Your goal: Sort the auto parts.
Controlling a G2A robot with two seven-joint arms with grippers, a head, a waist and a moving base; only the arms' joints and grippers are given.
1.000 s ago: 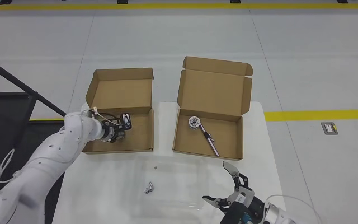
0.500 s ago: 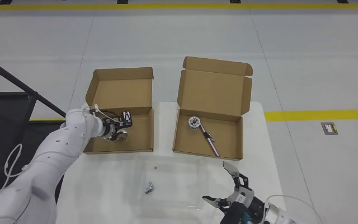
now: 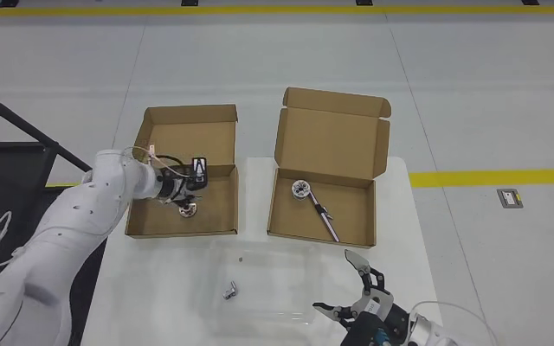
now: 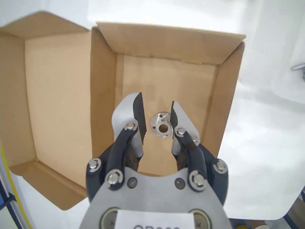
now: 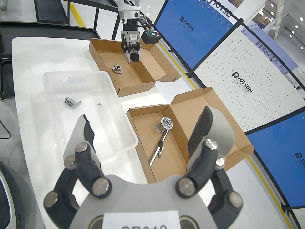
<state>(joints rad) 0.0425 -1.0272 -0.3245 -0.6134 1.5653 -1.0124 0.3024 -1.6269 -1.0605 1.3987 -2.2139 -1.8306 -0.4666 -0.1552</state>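
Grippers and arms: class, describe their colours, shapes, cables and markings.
The left gripper and right gripper have curved silver fingers with black ribbed pads, black links with silver bolts, and a silver base plate bearing a white label. The left arm is white and rounded, with thin cables at its dark wrist.

Setting: industrial hall, robot test cell. Evidence: grey painted floor [image 3: 260, 60], yellow lane lines [image 3: 481, 178] at 12 and 3 o'clock of white table [image 3: 156, 294]; blue-and-white pegboard partitions [image 5: 238, 58]; high ceiling lights [image 5: 296, 26].
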